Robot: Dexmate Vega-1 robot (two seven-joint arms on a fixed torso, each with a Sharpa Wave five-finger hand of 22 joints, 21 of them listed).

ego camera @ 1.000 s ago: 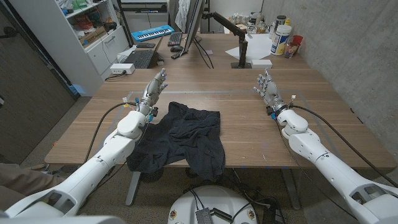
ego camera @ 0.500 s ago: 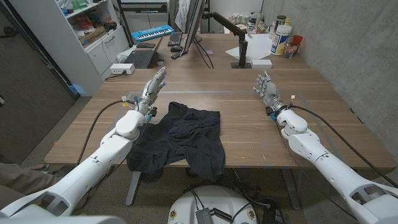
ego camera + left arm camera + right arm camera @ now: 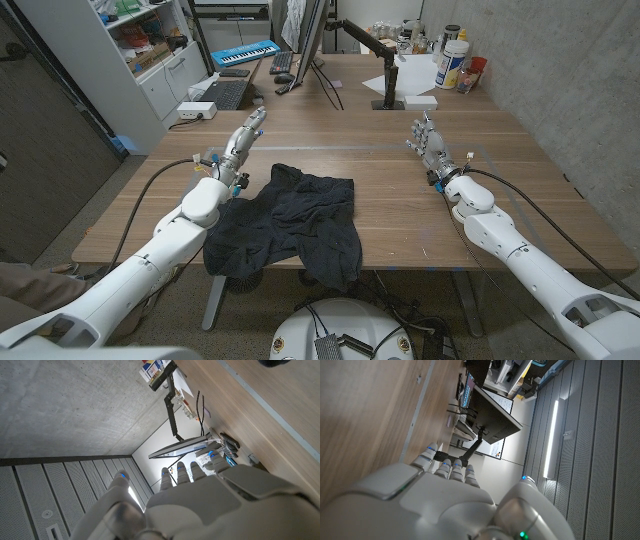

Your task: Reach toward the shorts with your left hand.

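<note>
Dark, crumpled shorts [image 3: 290,222] lie on the wooden table [image 3: 400,200] near its front edge, partly hanging over it. My left hand [image 3: 243,143] stands above the table just beyond the shorts' far left corner, fingers straight and apart, holding nothing. A dark bit of the shorts [image 3: 274,362] shows in the left wrist view, where my left hand [image 3: 200,495] is seen from behind. My right hand [image 3: 428,141] stands upright at the right of the table, well away from the shorts, fingers apart and empty. In the right wrist view the right hand [image 3: 415,500] shows over bare wood.
A monitor on an arm [image 3: 320,40], keyboards [image 3: 245,50], a laptop [image 3: 225,93], a white box [image 3: 420,100] and bottles [image 3: 452,62] stand at the table's far end. Shelves [image 3: 140,50] stand to the left, a concrete wall [image 3: 560,80] to the right.
My left hand has drifted slightly further left and away from the shorts. The right hand and the shorts have not moved.
</note>
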